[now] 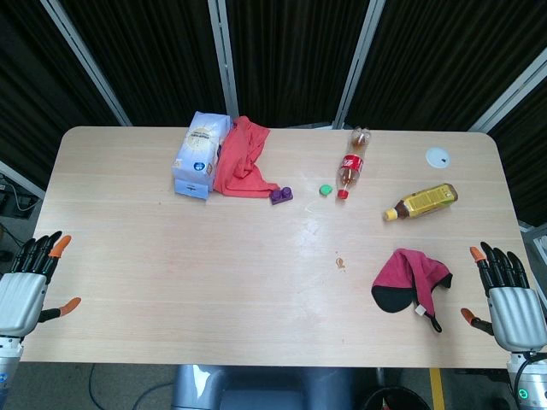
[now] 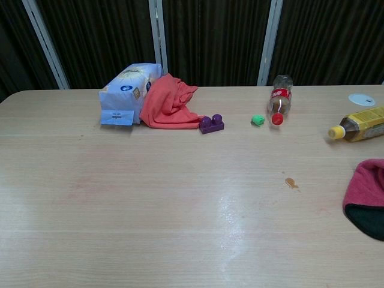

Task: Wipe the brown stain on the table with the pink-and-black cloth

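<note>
While both hands rest open at the near corners, the cloth lies on my right side.
On the table [image 1: 171, 282], the pink-and-black cloth [image 1: 408, 280] sits near my right hand [image 1: 508, 295], fingers apart and empty, long axis slanting toward it; the left hand [image 1: 30, 286], equally spread, is well apart. The brown stain [image 1: 340, 262] lies just left of the cloth.

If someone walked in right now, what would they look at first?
Probably the bright orange-red cloth bunched against the white packet at the far side. Next, the pink-and-black cloth near the right hand, with the tiny brown stain just left of it.
</note>
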